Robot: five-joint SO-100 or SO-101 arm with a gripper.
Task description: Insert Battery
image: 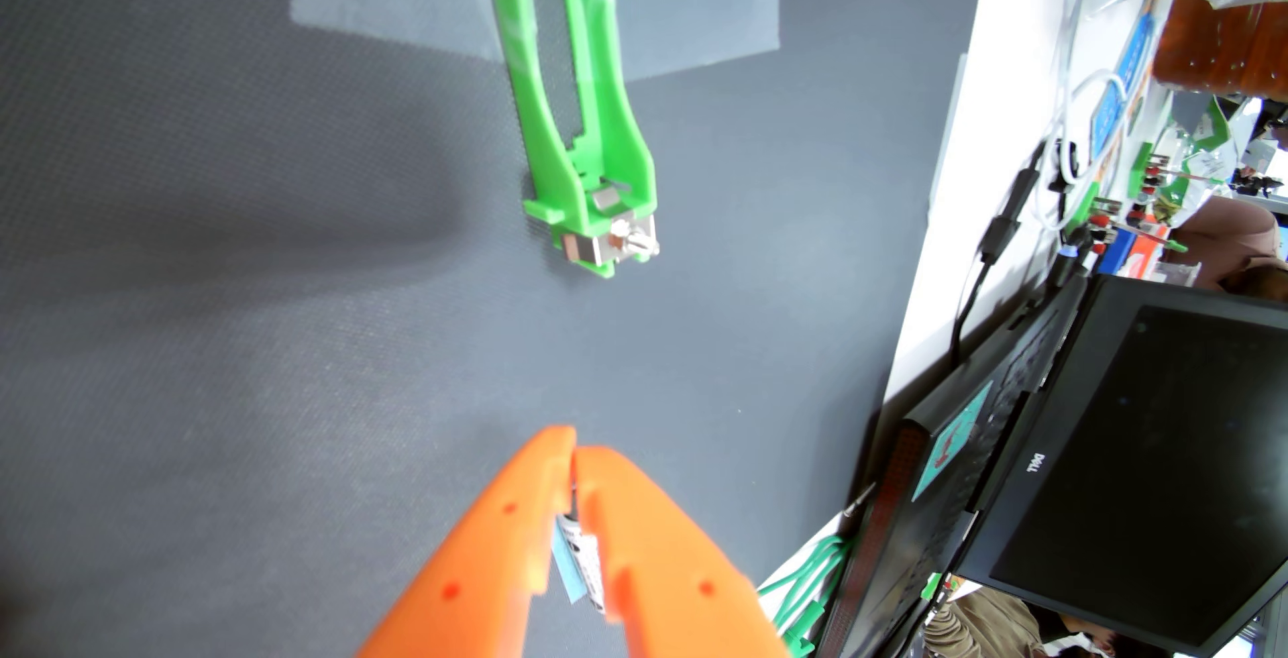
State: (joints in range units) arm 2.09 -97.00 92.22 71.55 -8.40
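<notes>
Wrist view: orange hand (575,452) enters from bottom edge, fingertips pinched nearly together, holding nothing; beyond them on the mat lies a small battery (582,557) with a blue-and-white printed label; only a sliver of it shows in the slot between the fingers, further back from the tips. Green battery holder (582,108) lies on the dark grey mat (209,282), straight ahead of the hand and well apart from it. Holder runs in from the top edge, long open frame, and its near end carries metal contact pieces and a small screw (631,240). Clear tape strip (697,17) sits under the holder's far part. Right of the holder, past the mat edge on the white desk (934,247): black Dell laptop (1115,463), cables, clutter.
</notes>
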